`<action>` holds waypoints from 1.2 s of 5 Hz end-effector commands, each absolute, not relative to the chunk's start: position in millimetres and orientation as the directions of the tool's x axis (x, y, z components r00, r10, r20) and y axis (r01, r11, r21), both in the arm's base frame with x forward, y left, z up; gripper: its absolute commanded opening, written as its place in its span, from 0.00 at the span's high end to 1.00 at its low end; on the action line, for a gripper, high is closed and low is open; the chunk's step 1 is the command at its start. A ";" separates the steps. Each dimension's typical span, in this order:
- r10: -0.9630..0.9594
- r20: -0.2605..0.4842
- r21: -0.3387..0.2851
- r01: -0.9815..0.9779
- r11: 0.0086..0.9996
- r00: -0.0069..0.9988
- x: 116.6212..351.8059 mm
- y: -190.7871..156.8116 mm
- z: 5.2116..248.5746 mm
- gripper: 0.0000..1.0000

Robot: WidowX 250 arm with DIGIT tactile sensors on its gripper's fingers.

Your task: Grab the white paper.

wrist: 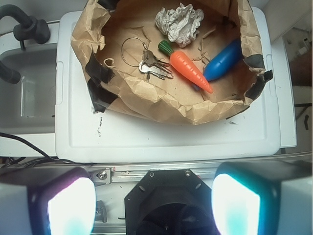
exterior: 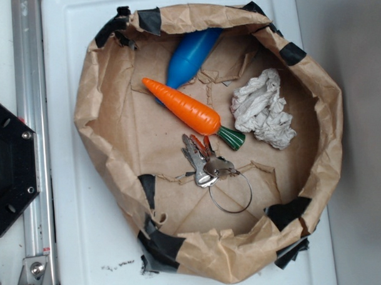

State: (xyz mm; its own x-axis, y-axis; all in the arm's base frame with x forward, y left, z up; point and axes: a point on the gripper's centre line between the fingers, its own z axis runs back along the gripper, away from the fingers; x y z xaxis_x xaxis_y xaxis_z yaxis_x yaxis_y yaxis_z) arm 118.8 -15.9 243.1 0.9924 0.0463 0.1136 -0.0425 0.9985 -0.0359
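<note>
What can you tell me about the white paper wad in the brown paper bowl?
The white paper is an off-white, crumpled, tissue-like wad, lumpy and elongated. It lies loose on the floor of the brown paper bowl, near the wall, just beside the toy carrot's green end. The gripper is open, far from it.

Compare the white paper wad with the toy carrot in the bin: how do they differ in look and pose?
The white paper is off-white, wrinkly and lumpy; the carrot is smooth, bright orange with a green stem end. The paper is an irregular clump, while the carrot is a tapered cone lying diagonally. The carrot rests against the blue object; the paper touches neither. Both lie on the floor of the brown paper bin, the carrot being longer.
</note>
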 end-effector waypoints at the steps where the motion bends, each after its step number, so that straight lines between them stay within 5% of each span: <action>1: 0.046 0.114 -0.036 -0.043 0.998 0.992 118.8 -15.9 243.1 0.00; 2: 0.166 0.154 -0.010 -0.166 0.986 0.974 168.8 14.2 193.1 0.00; 3: 0.203 0.226 -0.047 -0.198 0.979 0.953 215.2 14.5 169.3 0.00; 4: 0.316 0.390 -0.121 -0.292 0.949 0.865 258.7 20.8 148.3 0.00; 6: 0.275 0.401 -0.033 -0.286 0.958 0.874 306.2 32.5 97.6 0.00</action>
State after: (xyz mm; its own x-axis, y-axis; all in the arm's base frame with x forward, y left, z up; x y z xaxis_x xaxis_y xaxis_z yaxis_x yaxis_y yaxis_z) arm 293.1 27.2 73.9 0.9040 0.2665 0.3344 -0.2772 0.9607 -0.0163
